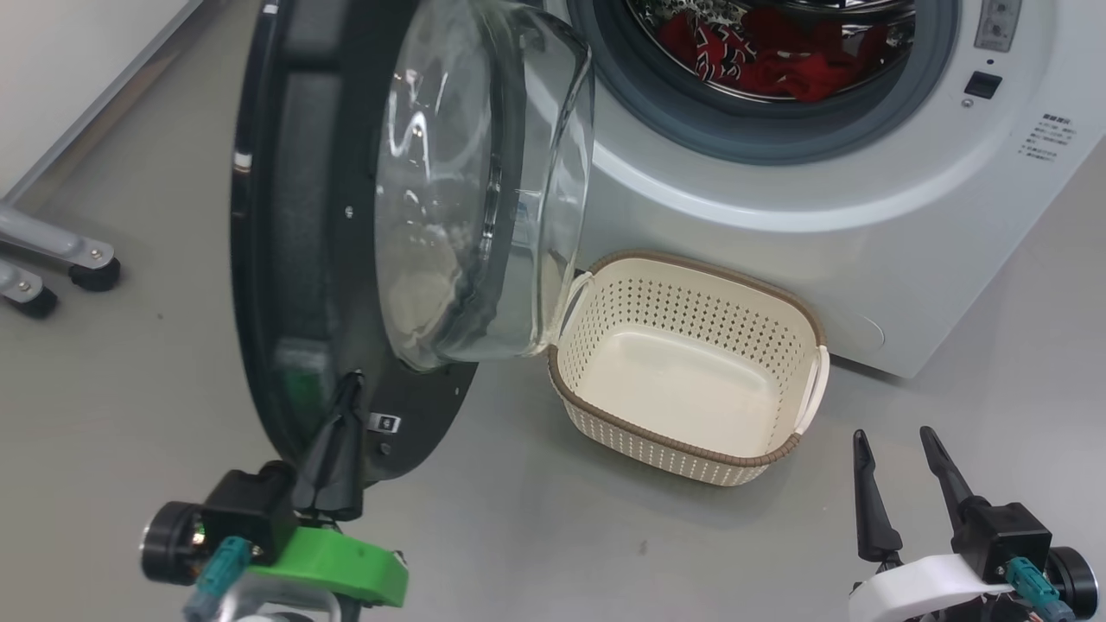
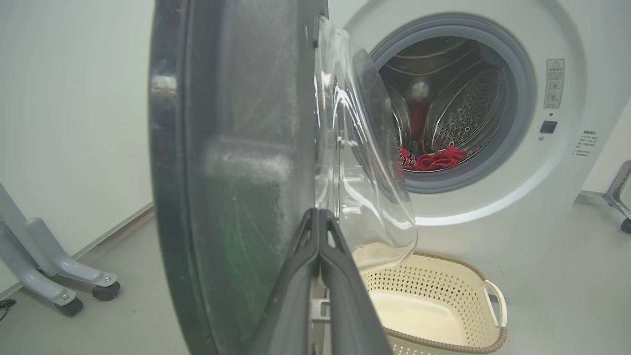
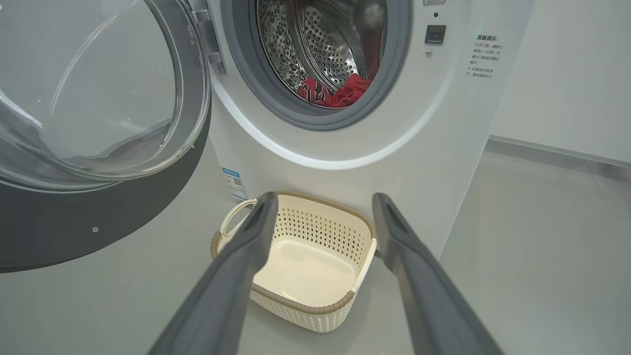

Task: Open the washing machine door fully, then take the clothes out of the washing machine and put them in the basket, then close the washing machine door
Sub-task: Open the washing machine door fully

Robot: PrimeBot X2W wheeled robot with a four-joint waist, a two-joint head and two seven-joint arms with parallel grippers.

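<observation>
Near the basket (image 3: 305, 318), right wrist view catches a blue label (image 3: 232, 183); left jaws closed, right jaws spread.

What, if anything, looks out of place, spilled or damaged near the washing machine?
Nothing stands out. The washing machine door hangs open and looks intact, the basket stands upright and empty on the floor before the washing machine, and the red clothes lie inside the drum, none spilled.

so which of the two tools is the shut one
The left tool, on the green mount: its fingers are pressed together, tips at the bottom of the washing machine door. The right tool, on the white mount, has its fingers spread apart.
</observation>
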